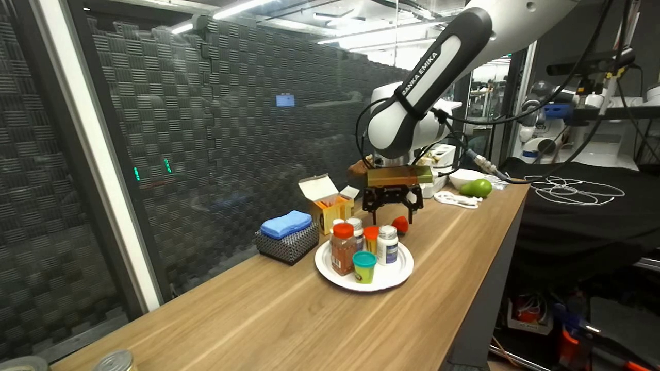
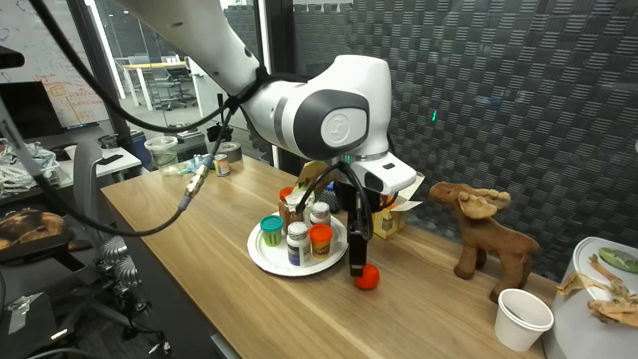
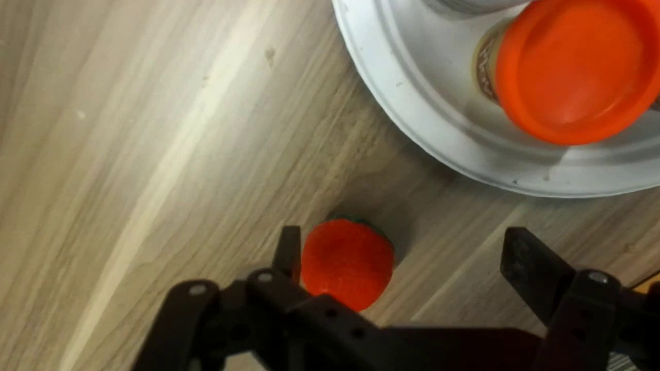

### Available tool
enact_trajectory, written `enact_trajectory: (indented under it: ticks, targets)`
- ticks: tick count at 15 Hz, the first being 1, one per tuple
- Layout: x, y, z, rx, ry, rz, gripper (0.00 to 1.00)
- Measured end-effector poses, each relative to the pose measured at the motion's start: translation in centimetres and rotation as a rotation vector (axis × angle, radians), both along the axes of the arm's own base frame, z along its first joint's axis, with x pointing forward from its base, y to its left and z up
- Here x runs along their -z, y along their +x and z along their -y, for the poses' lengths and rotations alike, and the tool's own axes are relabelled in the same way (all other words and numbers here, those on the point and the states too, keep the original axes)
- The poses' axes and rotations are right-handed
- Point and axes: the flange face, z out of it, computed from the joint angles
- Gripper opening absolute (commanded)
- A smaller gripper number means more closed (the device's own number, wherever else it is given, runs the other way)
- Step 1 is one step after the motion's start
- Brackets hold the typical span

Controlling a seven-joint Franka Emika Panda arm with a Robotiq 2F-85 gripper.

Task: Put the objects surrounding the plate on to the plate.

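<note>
The white arm (image 2: pixel 264 112) has black cables (image 2: pixel 134 233) and seemingly matte fingers (image 3: pixel 536 275).

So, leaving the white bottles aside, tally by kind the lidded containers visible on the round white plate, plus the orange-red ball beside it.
Tubs: 2, a round green tub with a teal lid and a round yellow tub with an orange lid
Red-capped brown bottle: 1
Orange-red ball: 1
Total: 4

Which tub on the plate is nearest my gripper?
The orange-lidded tub; the teal-lidded tub stands farther off, out of the wrist view.
</note>
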Motion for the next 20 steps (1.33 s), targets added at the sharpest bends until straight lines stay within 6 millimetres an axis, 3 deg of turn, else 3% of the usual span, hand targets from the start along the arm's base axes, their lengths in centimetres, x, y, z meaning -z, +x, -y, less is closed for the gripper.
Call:
enact_trajectory:
  ticks: [6,7,9,15,20]
  targets:
    - [1.2,-0.1,1.6,0.093,-0.013,-0.010,0.99]
    - [1.2,-0.1,1.8,0.104,-0.015,-0.009,0.75]
    - [1.3,-0.2,2.0,0.114,-0.015,-0.012,0.70]
    - [1.5,-0.3,1.9,0.123,-0.010,-0.024,0.24]
    - [0.2,-0.3,2.6,0.166,-0.019,0.008,0.24]
